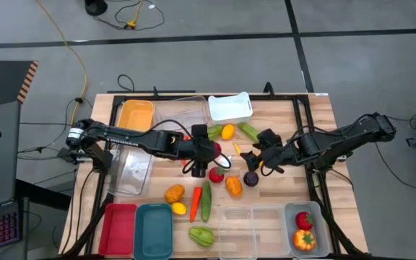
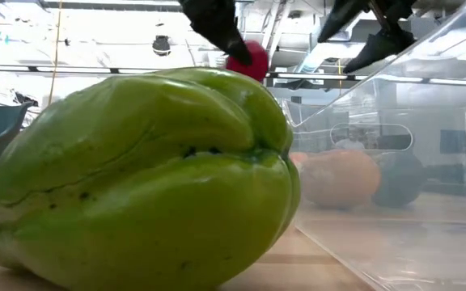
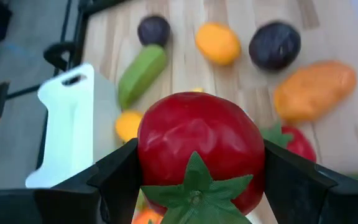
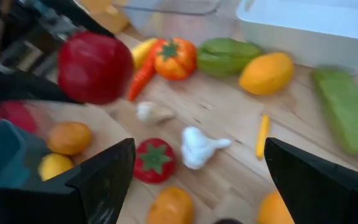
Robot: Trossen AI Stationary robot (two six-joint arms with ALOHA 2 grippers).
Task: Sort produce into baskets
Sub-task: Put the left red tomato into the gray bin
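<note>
My left gripper [image 1: 206,150] is over the middle of the table, shut on a red toy tomato [image 3: 201,149] with a green leaf cap. The tomato also shows high up in the low view [image 2: 251,59]. My right gripper [image 1: 263,156] is open and empty a little to the right, above white garlic [image 4: 201,147] and a small red tomato [image 4: 154,160]. Loose produce lies on the wood: a dark purple fruit [image 1: 251,178], an orange fruit [image 1: 234,185], a carrot [image 1: 196,202], a cucumber [image 1: 206,200] and a green squash [image 1: 201,235]. My left gripper pinches the red tomato between its two fingers, one on each side [image 3: 146,163] of its round body. The leaf cap [image 3: 196,186] faces back toward the wrist. The fingers slant down from above. The tomato is lifted clear of the table.
Orange [image 1: 136,114], clear [image 1: 183,112] and white [image 1: 230,107] bins stand along the far edge. Red [image 1: 118,227], teal [image 1: 154,230], clear [image 1: 251,227] and pale blue-grey [image 1: 316,235] bins stand along the near edge, the last holding two pieces. Another clear bin [image 1: 132,170] lies at the left.
</note>
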